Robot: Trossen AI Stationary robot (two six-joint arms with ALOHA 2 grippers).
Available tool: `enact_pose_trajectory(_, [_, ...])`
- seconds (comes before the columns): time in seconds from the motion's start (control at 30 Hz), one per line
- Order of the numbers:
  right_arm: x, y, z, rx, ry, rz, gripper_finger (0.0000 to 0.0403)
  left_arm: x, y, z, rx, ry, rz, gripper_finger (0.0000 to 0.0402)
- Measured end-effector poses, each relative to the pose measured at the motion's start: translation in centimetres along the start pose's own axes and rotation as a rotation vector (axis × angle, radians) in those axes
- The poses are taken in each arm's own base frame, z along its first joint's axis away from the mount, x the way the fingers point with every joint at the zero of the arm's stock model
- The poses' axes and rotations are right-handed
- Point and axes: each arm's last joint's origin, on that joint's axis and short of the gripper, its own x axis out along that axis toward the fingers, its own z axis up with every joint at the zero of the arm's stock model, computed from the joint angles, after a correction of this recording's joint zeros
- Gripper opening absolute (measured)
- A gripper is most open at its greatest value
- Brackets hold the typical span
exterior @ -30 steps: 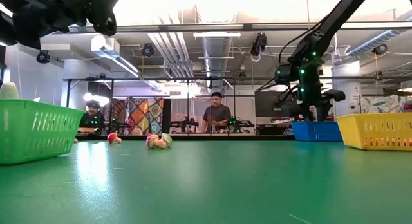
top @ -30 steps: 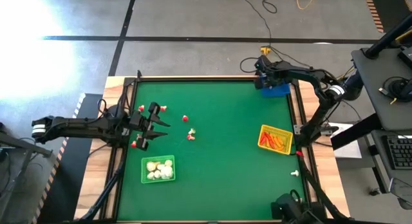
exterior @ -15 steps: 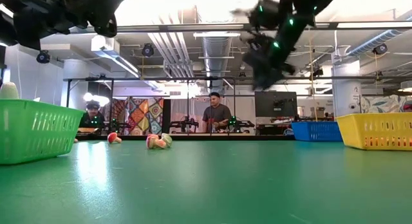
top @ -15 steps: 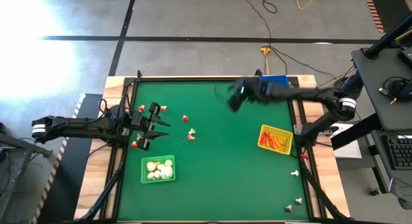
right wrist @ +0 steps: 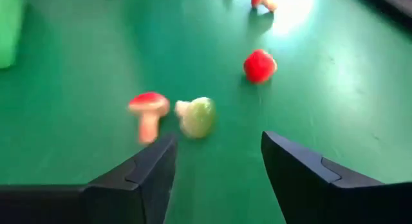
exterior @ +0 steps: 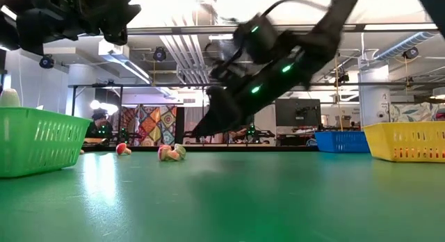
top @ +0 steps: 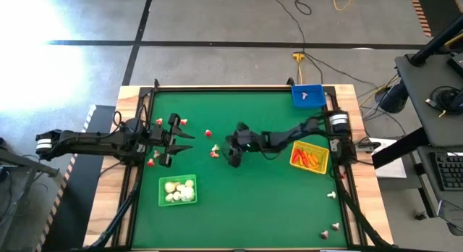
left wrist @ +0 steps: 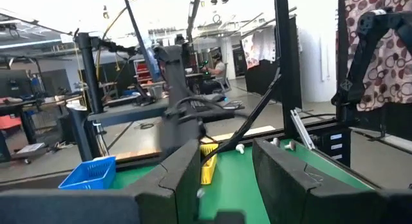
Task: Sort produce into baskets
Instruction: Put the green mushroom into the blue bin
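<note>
**Sorting partly done, strays remain**

We see the green basket [top: 177, 190] holding bulbs, yellow basket [top: 309, 156] carrots, blue basket [top: 308, 95] one piece. Right gripper [top: 234, 154], jaws open and empty, nears mid-table mushrooms [top: 214, 150]. Left gripper [top: 176, 138] waits left, part open, empty. Strays [top: 331, 227] lie near-right.

Robotics lab: exposed ceiling ducts [exterior: 229, 44], monitors [exterior: 295, 113], floor cables [top: 289, 20].

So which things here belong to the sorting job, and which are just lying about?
Part of the job:
- green basket with whitish bulbs
- yellow basket with orange sticks
- blue basket
- red-and-white pieces loose on the mat
- right gripper, open, near those pieces
- left gripper, open, empty

Just lying about:
- cables on the floor
- people beyond the table
</note>
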Motion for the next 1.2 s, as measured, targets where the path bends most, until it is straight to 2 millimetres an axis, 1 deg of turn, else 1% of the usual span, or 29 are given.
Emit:
enact_pose_trajectory(0.07, [1.7,-0.6,0.3,-0.017,-0.008,0.041,0.0232,0.0,0.0,-0.1,-0.002,0.005,0.000,0.0127])
enact_pose_trajectory(0.17, [3.4,-0.8,0.8,-0.045,-0.018,0.088,0.0246,0.1,0.0,-0.2,-0.006,0.017,-0.002,0.0127])
enact_pose_trajectory(0.37, [5.0,-1.0,0.2,-0.057,0.004,0.163,0.0254,0.2,0.0,-1.0,-0.037,0.078,-0.008,0.0127])
enact_pose_trajectory(0.53, [5.3,-1.0,-0.3,-0.053,0.022,0.165,0.0241,0.3,-0.1,-1.6,-0.082,0.132,-0.012,0.0127])
enact_pose_trajectory(0.73, [5.3,-1.0,-0.4,-0.077,0.035,0.166,0.0216,0.5,0.0,-2.1,-0.108,0.167,-0.015,0.0127])
enact_pose_trajectory(1.07, [5.2,-1.0,-0.5,-0.088,0.053,0.165,0.0150,0.6,0.0,-2.2,-0.108,0.173,-0.016,0.0127])
enact_pose_trajectory(1.2, [4.5,-1.1,0.5,-0.060,0.046,0.164,0.0122,0.6,0.0,-2.2,-0.106,0.171,-0.016,0.0127])
